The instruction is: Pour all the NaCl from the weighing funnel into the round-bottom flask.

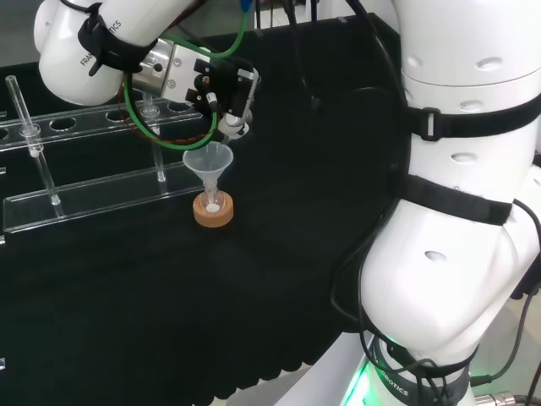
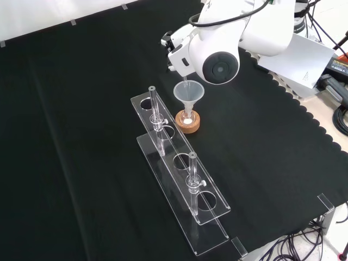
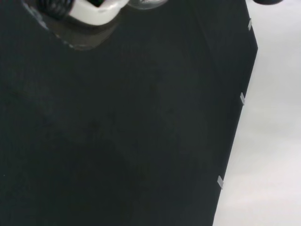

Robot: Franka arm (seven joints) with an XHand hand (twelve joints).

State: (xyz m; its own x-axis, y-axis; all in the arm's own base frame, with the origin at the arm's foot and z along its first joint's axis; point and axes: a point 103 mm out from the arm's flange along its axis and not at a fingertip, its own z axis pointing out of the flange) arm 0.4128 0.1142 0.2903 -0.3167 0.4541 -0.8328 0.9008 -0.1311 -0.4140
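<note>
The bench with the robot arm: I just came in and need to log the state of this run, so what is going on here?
The hand is poised above a clear funnel whose stem goes down into a small flask on a cork ring. A little white powder shows at the flask's bottom, so pouring seems under way. A clear rack stands beside it on the black cloth. What the hand holds is hard to make out.

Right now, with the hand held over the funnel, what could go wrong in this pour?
1. The hand hangs just above the funnel; a small drift could send salt past its rim onto the cloth.
2. The funnel sits only in the neck of the flask on a cork stand; a nudge could tip it.
3. The rack stands close beside; a swing could catch it.
</note>
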